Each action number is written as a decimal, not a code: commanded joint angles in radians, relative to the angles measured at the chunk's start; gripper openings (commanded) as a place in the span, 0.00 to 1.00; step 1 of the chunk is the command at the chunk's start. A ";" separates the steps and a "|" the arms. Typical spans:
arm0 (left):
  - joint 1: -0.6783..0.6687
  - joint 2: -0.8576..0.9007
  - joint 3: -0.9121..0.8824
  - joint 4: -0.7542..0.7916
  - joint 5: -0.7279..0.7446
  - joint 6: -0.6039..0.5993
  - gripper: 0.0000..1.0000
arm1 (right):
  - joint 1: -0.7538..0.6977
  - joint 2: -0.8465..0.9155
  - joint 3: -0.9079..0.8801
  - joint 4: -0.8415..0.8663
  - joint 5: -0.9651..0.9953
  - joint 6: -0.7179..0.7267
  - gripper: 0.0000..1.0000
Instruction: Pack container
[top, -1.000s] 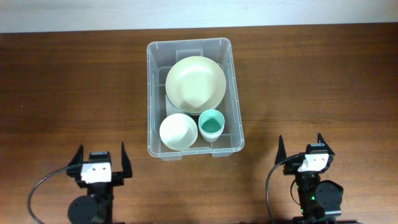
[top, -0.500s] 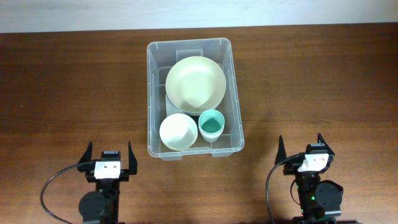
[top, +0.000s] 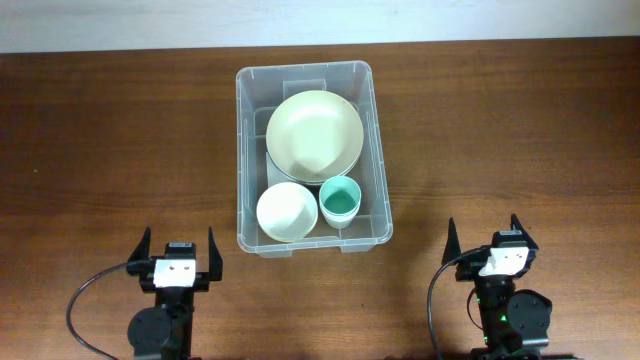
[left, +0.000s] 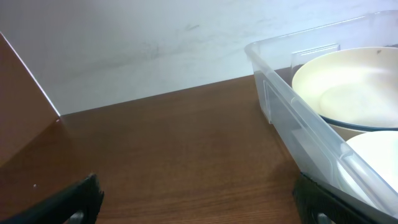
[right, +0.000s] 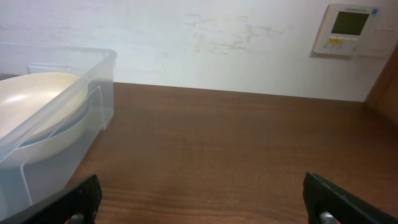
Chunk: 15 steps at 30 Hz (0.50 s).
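Observation:
The clear plastic container (top: 246, 150) stands at the table's middle back. Inside it lie a large cream plate (top: 314, 134), a small cream bowl (top: 287, 211) and a teal cup (top: 340, 200). My left gripper (top: 180, 244) is open and empty at the front left, left of the container's near corner. My right gripper (top: 485, 228) is open and empty at the front right. The left wrist view shows the container's wall (left: 292, 106) and the plate (left: 348, 81) to the right of my open fingers (left: 200, 205). The right wrist view shows the container (right: 81, 93) at left, my fingers (right: 205, 202) wide apart.
The brown wooden table (top: 110, 150) surrounds the container. A white wall runs along the back edge (top: 320, 20). A wall thermostat (right: 345, 28) shows in the right wrist view.
My left arm swung from pointing slightly left to facing straight back, then settled. The right arm and the container's contents have not moved.

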<state>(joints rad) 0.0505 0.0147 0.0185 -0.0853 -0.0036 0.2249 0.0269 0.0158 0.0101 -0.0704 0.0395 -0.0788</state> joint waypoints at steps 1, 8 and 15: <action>-0.005 -0.010 -0.010 0.003 -0.007 0.016 1.00 | 0.006 -0.007 -0.005 -0.008 0.009 0.008 0.99; -0.005 -0.010 -0.010 0.003 -0.007 0.016 1.00 | 0.006 -0.007 -0.005 -0.008 0.009 0.008 0.99; -0.005 -0.010 -0.010 0.003 -0.007 0.016 1.00 | 0.006 -0.007 -0.005 -0.008 0.009 0.008 0.99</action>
<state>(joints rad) 0.0505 0.0147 0.0185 -0.0853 -0.0036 0.2249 0.0269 0.0158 0.0101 -0.0704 0.0395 -0.0784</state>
